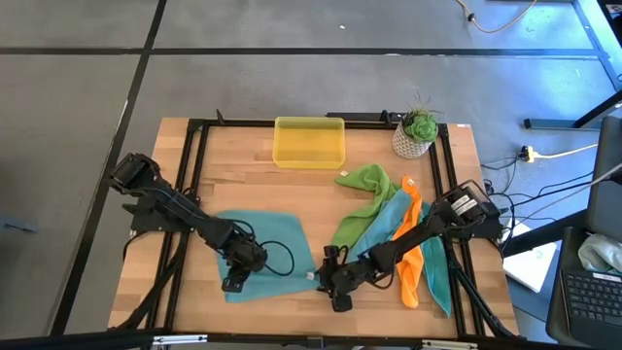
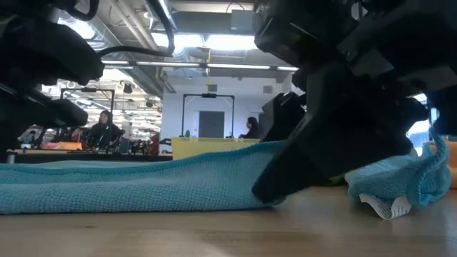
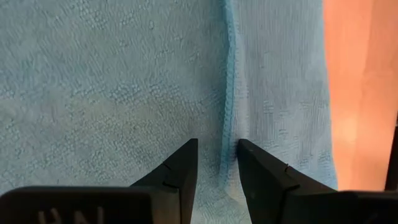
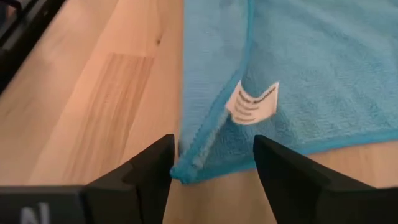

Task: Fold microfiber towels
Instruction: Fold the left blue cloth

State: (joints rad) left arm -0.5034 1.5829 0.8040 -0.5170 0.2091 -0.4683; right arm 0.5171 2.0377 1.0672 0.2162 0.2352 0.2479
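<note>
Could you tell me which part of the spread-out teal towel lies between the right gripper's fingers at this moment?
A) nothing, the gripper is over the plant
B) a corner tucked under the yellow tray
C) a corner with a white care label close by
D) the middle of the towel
C: in the right wrist view the right gripper is open around a corner of the teal towel, beside its white care label.

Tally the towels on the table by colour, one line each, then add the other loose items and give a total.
Teal towels: 3, one spread flat and two in the pile
Green towel: 1
Orange towel: 1
Yellow tray: 1
Potted plant: 1
Total: 7
</note>
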